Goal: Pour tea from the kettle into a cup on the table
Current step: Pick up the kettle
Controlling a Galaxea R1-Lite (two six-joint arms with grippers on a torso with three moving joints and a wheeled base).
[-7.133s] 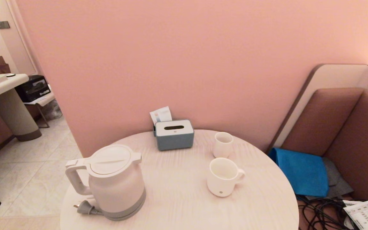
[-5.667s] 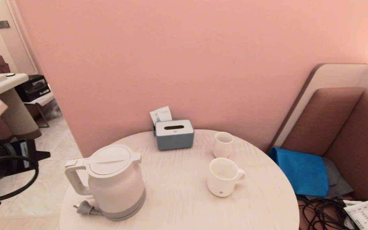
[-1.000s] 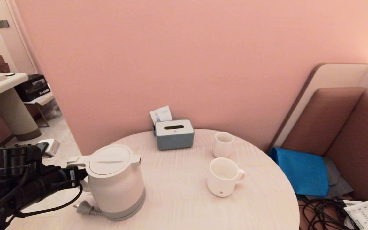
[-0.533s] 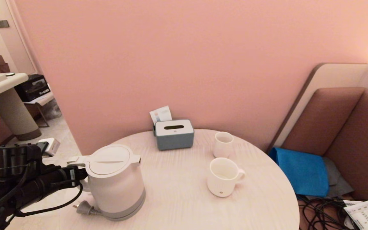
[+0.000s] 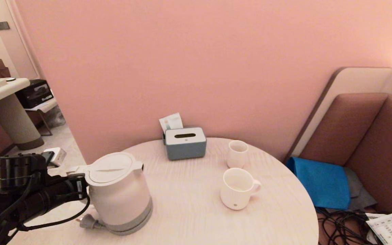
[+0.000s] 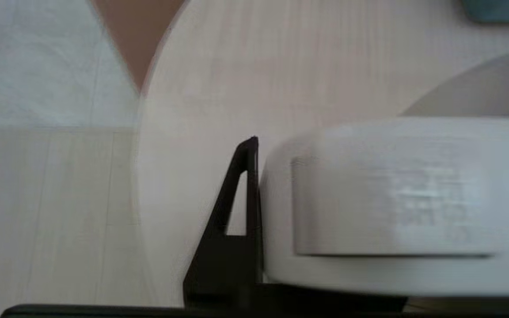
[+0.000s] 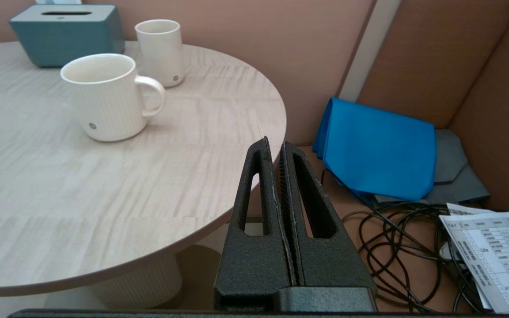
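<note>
Gripping the kettle (image 5: 116, 194) by its handle, the left gripper (image 5: 77, 189) holds it tilted on its base, far from the cup (image 5: 236, 188), while the right gripper (image 7: 275, 152) rests pressed together beside the table (image 5: 189, 211).

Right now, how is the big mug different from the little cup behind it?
The cup has a side handle; the smaller cup has none. The cup is wider and bigger; the smaller cup is narrower. The cup stands nearer the robot, and the smaller cup sits farther back, closer to the blue-grey tissue box. Both are white, upright, open at the top, carry a small round mark near the base, and stand on the table.
</note>
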